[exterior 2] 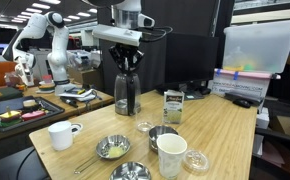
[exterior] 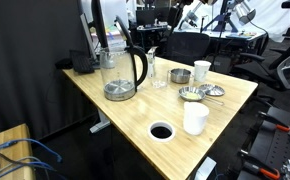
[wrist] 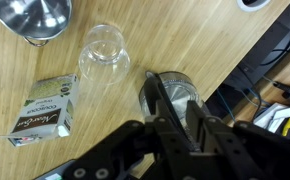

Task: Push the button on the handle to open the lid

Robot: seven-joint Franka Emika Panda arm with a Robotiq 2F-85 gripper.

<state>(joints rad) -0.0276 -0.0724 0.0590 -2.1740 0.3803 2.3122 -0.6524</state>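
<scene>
The clear glass kettle (exterior: pixel 115 78) with a steel base stands near the table's far corner; it also shows in an exterior view (exterior 2: pixel 125 97). Its thick black loop handle (exterior: pixel 141 68) is nearly as tall as the kettle. My gripper (exterior: pixel 118 44) (exterior 2: pixel 126 62) hangs straight down over the kettle's top, at the upper end of the handle. In the wrist view the fingers (wrist: pixel 180 128) are close together, right above the handle (wrist: pixel 152 100) and the kettle's mouth (wrist: pixel 182 92). The black lid is mostly hidden under the gripper.
A drinking glass (wrist: pixel 104 48), a couscous box (wrist: pixel 45 108) and a steel bowl (wrist: pixel 35 18) stand beside the kettle. Further along are a white mug (exterior: pixel 195 118), steel bowls (exterior: pixel 192 94), a white cup (exterior: pixel 202 70) and a round hole (exterior: pixel 161 131) in the tabletop.
</scene>
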